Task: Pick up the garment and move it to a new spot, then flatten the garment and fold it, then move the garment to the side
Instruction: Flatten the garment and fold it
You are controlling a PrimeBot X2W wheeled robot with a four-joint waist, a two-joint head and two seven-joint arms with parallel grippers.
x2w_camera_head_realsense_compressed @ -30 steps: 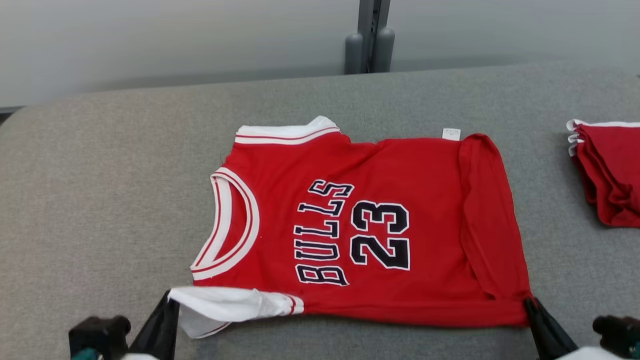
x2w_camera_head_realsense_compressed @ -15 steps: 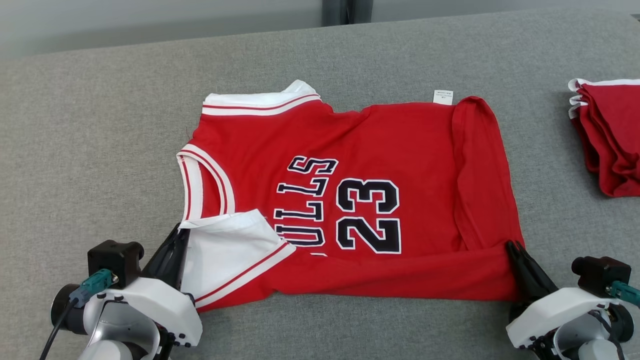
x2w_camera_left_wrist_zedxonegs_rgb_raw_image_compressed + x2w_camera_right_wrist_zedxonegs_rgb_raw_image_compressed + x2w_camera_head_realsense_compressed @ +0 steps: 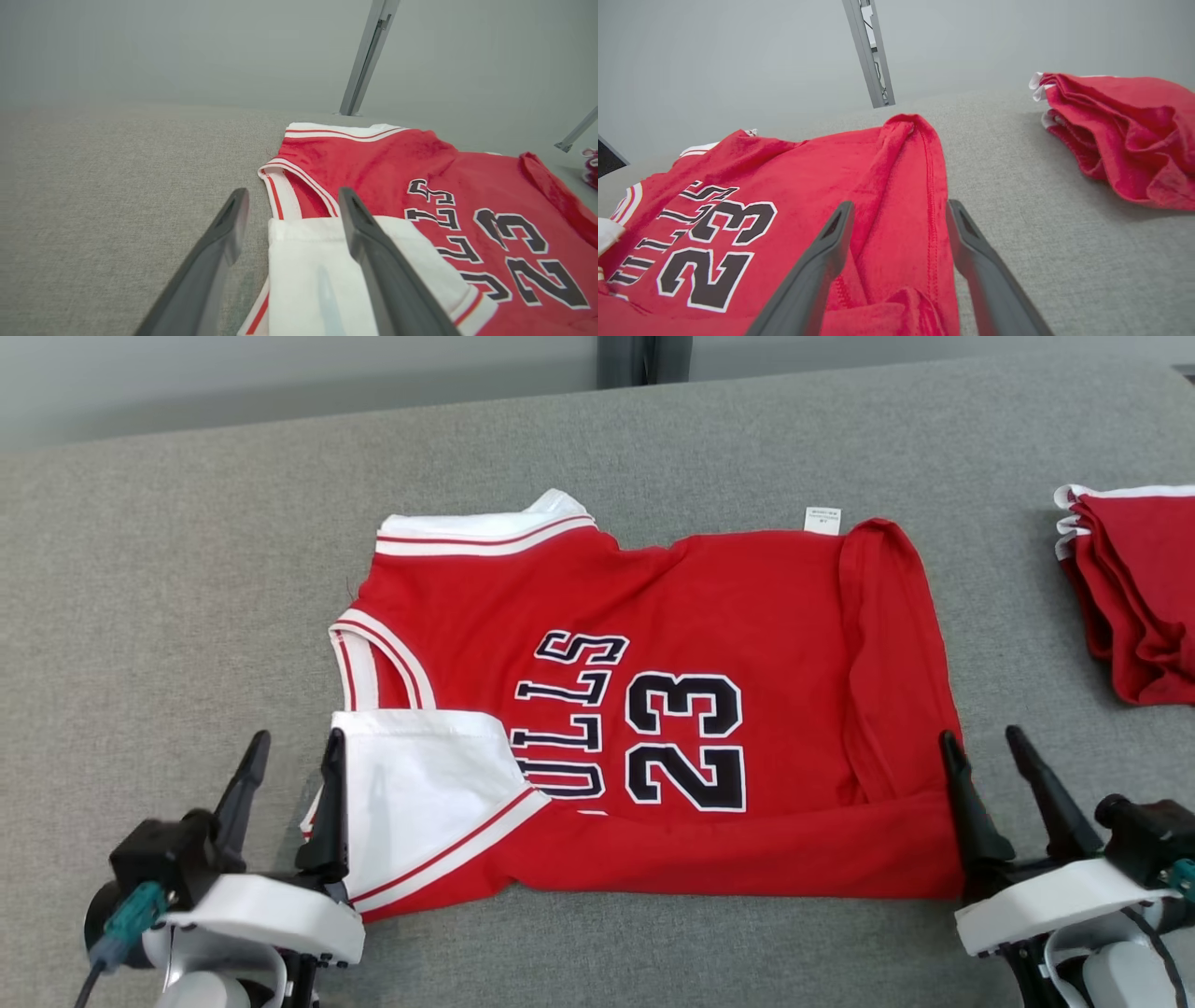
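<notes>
From the head camera, the red sleeveless jersey with white trim and black "BULLS 23" lettering [image 3: 728, 616] lay flat in the middle of the grey fabric-covered table [image 3: 187, 569]. Its near edge was turned up over the front, so a white flap of the inside [image 3: 420, 793] showed at the near-left corner. The left gripper [image 3: 291, 779] stood at that corner with its fingers spread and nothing between them. The right gripper [image 3: 997, 784] stood likewise parted and empty at the near-right corner. A pile of folded red garments [image 3: 1139, 597] sat well apart at the table's right edge.

In the left wrist view, one dark finger hung over the white flap and the other over bare grey fabric.

In the right wrist view, one finger hung over the jersey's folded red side, the other just beside its hem over the table.
</notes>
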